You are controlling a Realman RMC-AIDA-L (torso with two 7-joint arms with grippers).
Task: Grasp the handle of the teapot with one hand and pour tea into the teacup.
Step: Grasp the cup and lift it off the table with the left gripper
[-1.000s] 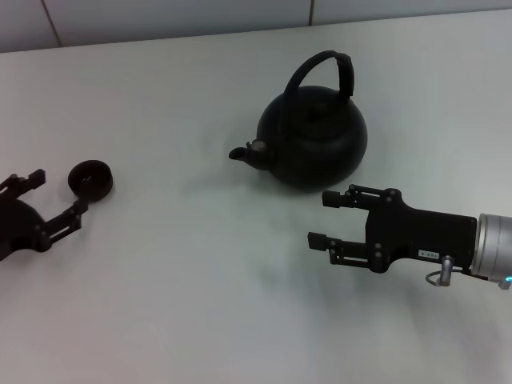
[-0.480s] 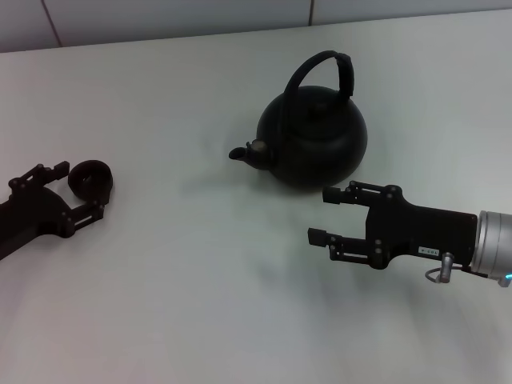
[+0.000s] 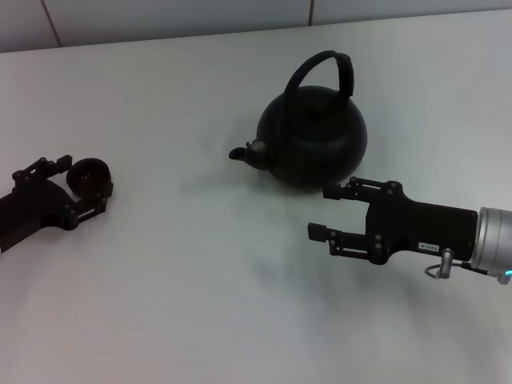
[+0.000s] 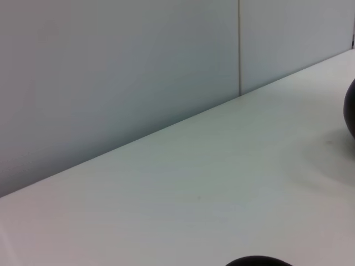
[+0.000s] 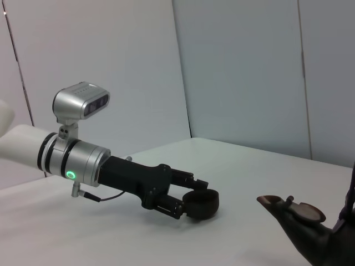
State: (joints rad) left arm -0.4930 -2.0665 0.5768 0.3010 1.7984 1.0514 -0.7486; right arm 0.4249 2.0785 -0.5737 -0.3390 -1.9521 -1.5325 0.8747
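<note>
- Hovering nearest over the white table (image 3: 176,304), the right gripper (image 3: 326,214) is holding its jaws open, just beside the large round matte-black teapot (image 3: 314,138).
- Farther left, the left gripper (image 3: 80,190) is straddling the tiny round black teacup (image 3: 89,177), jaws open around it.
- The teapot's arched black hoop handle (image 3: 326,67) is standing upright, ungrasped.

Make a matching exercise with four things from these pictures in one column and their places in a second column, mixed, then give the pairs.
Things:
1. teapot
2. teacup
3. left gripper
4. right gripper

Places:
A. open, in front of the teapot, apart from it
B. far side of the table, spout toward the robot's left
C. fingers on both sides of the teacup
D. on the robot's left, between fingers

Pairs: 1-B, 2-D, 3-C, 4-A
</note>
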